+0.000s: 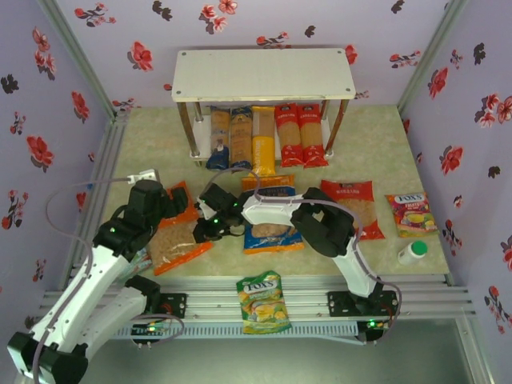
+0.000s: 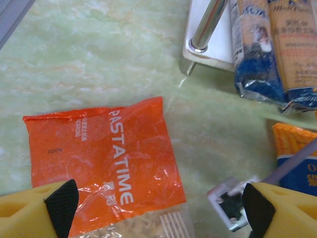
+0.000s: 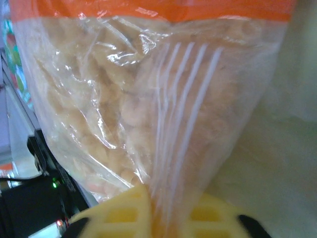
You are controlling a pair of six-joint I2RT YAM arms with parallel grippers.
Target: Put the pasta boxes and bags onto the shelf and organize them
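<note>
The orange bag (image 1: 178,240) lies flat at the left of the table, its "PASTATIME" end (image 2: 104,158) toward the shelf. My left gripper (image 2: 158,213) hovers over that end, open, with its fingers on either side of it. My right gripper (image 3: 166,203) reaches in from the right (image 1: 211,226) and is shut on the bag's clear edge (image 3: 148,99). The blue-and-orange bag (image 1: 272,234) lies under the right arm and the red bag (image 1: 356,206) to its right. On the lower board of the shelf (image 1: 264,74) lie two brown pasta boxes (image 1: 228,138), a yellow one (image 1: 263,138) and two red ones (image 1: 300,134).
A Fox's candy bag (image 1: 411,213) lies at the far right, and another (image 1: 262,302) rests on the rail by the arm bases. A small white bottle with a green cap (image 1: 413,253) stands at the front right. A shelf post (image 2: 207,25) stands close ahead of the left gripper.
</note>
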